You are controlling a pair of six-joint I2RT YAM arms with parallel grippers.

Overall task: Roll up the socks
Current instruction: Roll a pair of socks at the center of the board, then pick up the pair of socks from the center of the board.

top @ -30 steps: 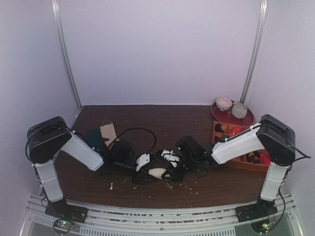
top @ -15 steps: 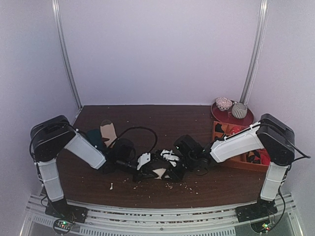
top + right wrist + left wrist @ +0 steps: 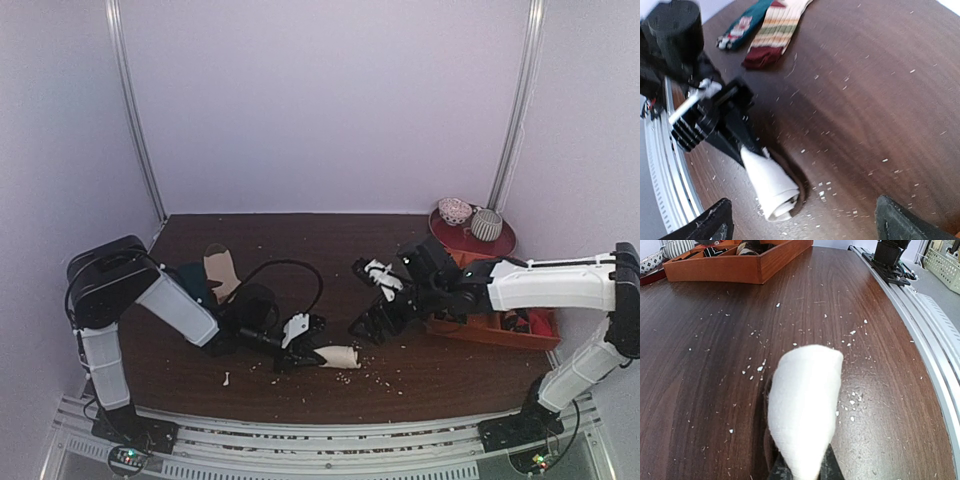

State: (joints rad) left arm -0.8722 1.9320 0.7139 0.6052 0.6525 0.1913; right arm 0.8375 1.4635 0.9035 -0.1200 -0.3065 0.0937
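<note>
the brown counter point(image 3: 330, 240) is the biggest thing. the wooden tray point(image 3: 495, 332) sits on its right side. the red plate point(image 3: 500, 243) lies just behind the tray. the right tool point(image 3: 375, 298) hangs just left of the tray, up off the counter, with its two fingers spread wide and nothing in them. the left tool point(image 3: 303, 352) is farther left of the tray, down low, pinched tight on the socks point(image 3: 342, 355). the socks are a small cream roll, well left of the tray. the striped sock point(image 3: 221, 270) and the teal sock point(image 3: 193, 282) lie flat side by side, farthest left of the tray. tiny white crumbs point(image 3: 375, 378) dot the counter left of the tray.
</note>
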